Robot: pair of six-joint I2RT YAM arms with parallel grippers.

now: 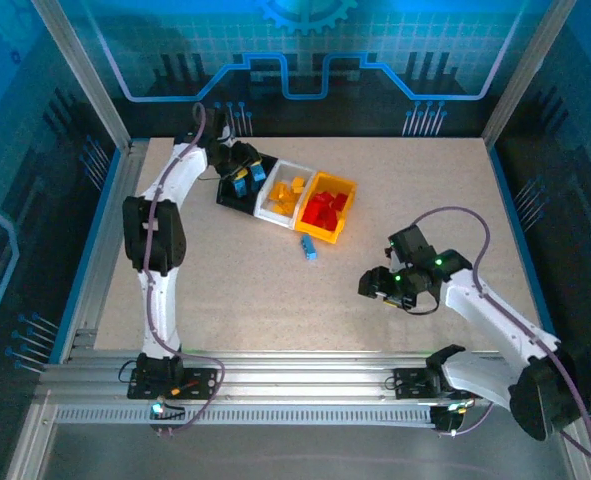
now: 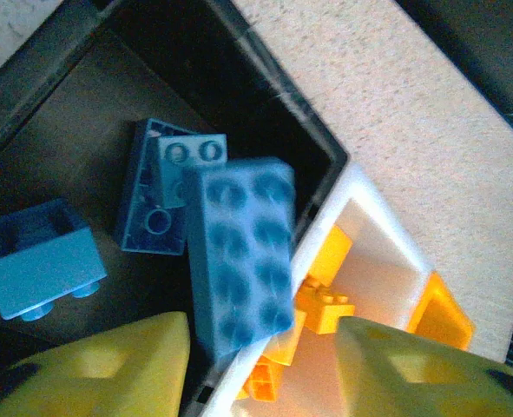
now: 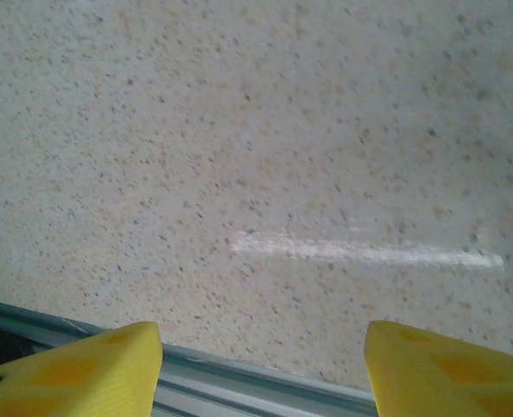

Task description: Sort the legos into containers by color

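Note:
Three joined containers stand at the back of the table: a black bin (image 1: 227,196), a white bin (image 1: 271,210) and a yellow-orange bin (image 1: 347,188). My left gripper (image 1: 243,172) hangs over the black bin (image 2: 299,113), open. Between its yellow fingers (image 2: 108,369) a long light blue lego (image 2: 239,252) shows blurred and free of both pads, by the white bin's wall (image 2: 369,187). Three more blue legos (image 2: 39,261) lie in the black bin. Yellow-orange legos (image 2: 325,308) fill the white bin and red legos (image 1: 325,208) the yellow-orange one. My right gripper (image 1: 380,285) is open over bare table.
One small blue lego (image 1: 307,248) lies loose on the table just in front of the yellow-orange bin. A metal rail (image 3: 256,382) runs along the table's near edge under my right gripper (image 3: 265,347). Blue panels wall in the table's back and sides.

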